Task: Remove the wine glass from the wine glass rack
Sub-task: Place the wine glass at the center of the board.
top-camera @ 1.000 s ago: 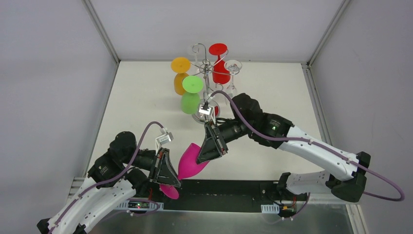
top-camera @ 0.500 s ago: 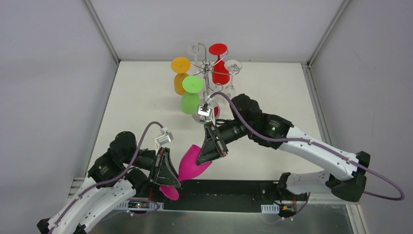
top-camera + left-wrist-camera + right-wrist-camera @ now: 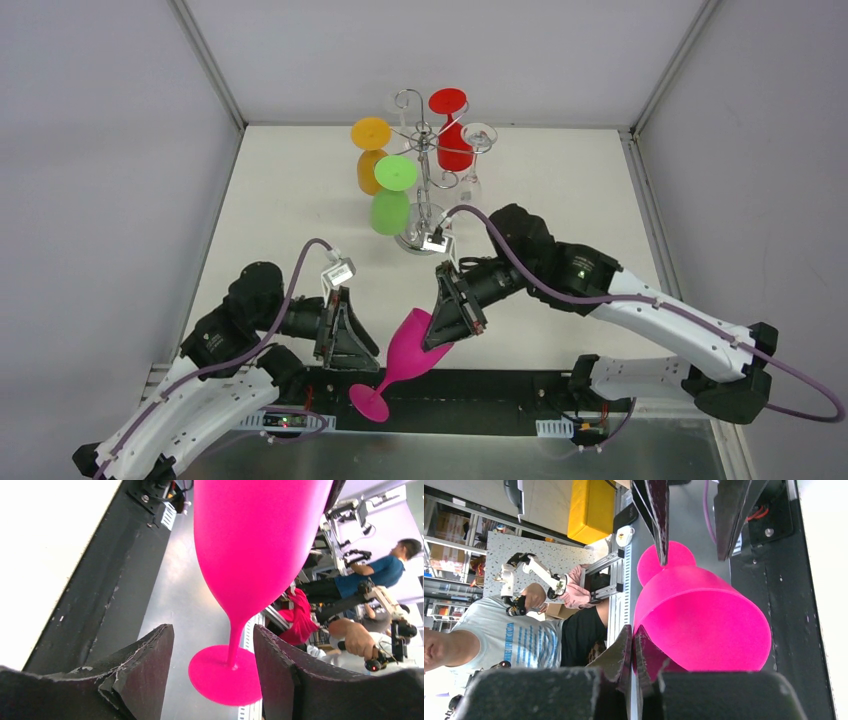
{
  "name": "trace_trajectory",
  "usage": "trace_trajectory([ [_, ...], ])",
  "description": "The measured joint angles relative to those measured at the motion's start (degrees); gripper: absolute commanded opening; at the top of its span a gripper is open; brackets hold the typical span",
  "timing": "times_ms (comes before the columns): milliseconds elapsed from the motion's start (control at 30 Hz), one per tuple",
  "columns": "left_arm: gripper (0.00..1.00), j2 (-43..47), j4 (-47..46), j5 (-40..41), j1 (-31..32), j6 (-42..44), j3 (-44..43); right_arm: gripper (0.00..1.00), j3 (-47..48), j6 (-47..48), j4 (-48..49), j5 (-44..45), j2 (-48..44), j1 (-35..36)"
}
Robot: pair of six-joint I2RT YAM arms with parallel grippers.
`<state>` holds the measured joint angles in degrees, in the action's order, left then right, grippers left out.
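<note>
The pink wine glass [image 3: 412,348] is off the rack and hangs tilted over the table's near edge, foot [image 3: 370,402] lowest. My right gripper [image 3: 440,335] is shut on its rim, and in the right wrist view the fingertips [image 3: 630,635] pinch the bowl wall [image 3: 704,625]. My left gripper [image 3: 372,358] stands open beside the stem. In the left wrist view the stem [image 3: 234,640] and foot [image 3: 222,677] show between the spread fingers [image 3: 150,660], touching neither. The chrome wine glass rack [image 3: 424,150] stands at the back.
On the rack hang an orange glass [image 3: 370,135], a green glass [image 3: 394,175], a red glass [image 3: 450,105] and a clear glass [image 3: 479,137]. The rack's round base [image 3: 415,240] sits just beyond my right wrist. A black rail [image 3: 480,390] runs along the near edge.
My left gripper opened and let go of the stem. My right gripper closed on the rim, then carried the glass nearer and to the right, its foot swinging down.
</note>
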<state>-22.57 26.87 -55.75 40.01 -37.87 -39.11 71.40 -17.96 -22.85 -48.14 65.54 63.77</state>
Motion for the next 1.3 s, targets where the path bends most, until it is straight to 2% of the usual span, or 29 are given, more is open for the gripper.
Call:
trace_trajectory([
  [167,0.62,-1.0,2.2,5.5,0.0,1.6,-1.4,0.00,-1.9,2.4,-5.0,3.2,-3.3,-0.2],
  [333,0.64,-1.0,5.3,13.8,0.0,3.0,-3.9,0.00,-1.9,5.1,-12.5,11.0,-6.8,-2.0],
  [567,0.70,1.7,7.4,25.3,0.0,5.9,-6.1,0.00,-1.8,7.6,-22.1,23.8,-8.7,-9.0],
  [733,0.73,2.5,9.0,30.5,0.0,7.8,-6.1,0.00,-1.2,8.3,-26.4,32.6,-8.3,-15.6],
  [1000,0.81,4.1,10.0,35.6,0.0,10.8,-4.0,0.00,4.4,10.3,-32.1,51.5,-1.2,-23.8],
  [1133,0.99,5.0,10.0,36.8,0.0,11.5,-3.5,0.00,7.1,11.6,-33.3,60.3,3.3,-29.4],
  [1300,0.99,6.2,10.1,36.8,0.0,11.7,-3.1,0.00,8.8,13.2,-32.7,67.4,7.7,-35.5],
])
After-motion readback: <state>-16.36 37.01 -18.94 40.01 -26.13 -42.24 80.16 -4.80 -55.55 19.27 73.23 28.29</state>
